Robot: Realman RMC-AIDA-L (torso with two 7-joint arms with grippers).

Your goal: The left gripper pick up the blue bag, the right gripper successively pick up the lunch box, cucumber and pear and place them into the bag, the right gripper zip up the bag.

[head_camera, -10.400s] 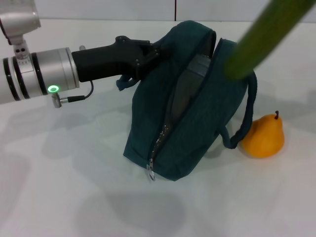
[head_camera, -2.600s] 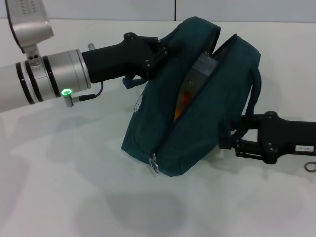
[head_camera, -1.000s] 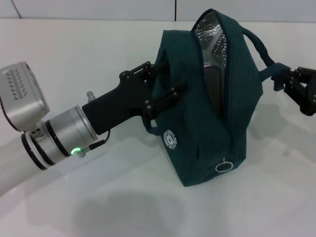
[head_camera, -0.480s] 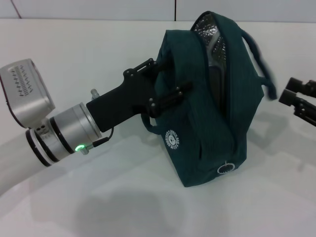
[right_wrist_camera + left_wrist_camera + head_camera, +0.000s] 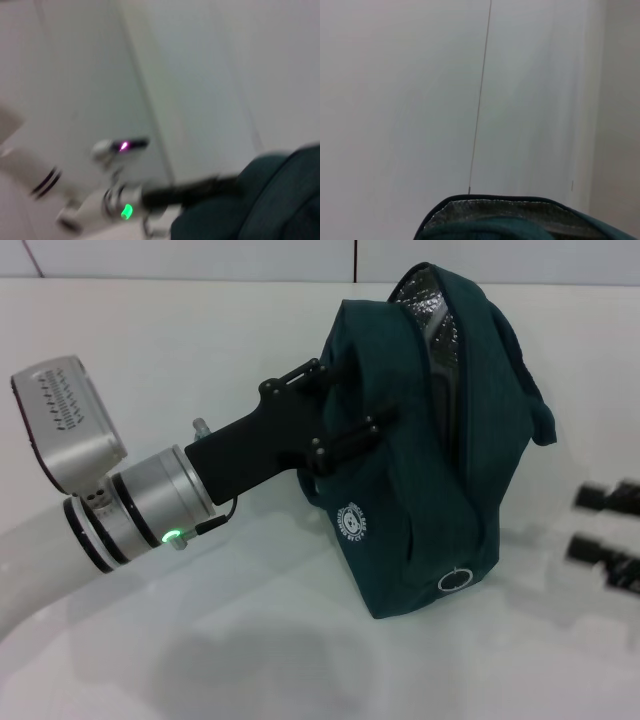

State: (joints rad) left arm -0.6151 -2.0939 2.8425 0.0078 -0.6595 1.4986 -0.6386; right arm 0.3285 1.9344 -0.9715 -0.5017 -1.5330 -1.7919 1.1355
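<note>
Left gripper (image 5: 345, 410): reaches in from the left on its silver wrist, green light lit, fingers clamped on the blue bag (image 5: 420, 500). Right gripper (image 5: 600, 525): at the right edge, fingers spread apart, holding nothing.

The blue bag (image 5: 420, 470) is matt woven cloth, dark teal, with a printed white logo (image 5: 350, 523) on its side and a small bright metal ring (image 5: 453, 580) low on its end. Inside its gaping top shows a crinkled silvery foil lining (image 5: 432, 308), seen again in the left wrist view (image 5: 505, 210). The left gripper (image 5: 335, 415) is matt black metal with small screw heads, mounted on a smooth satin-silver cylindrical wrist (image 5: 140, 510). The tabletop (image 5: 200, 350) is smooth, white and faintly glossy.
</note>
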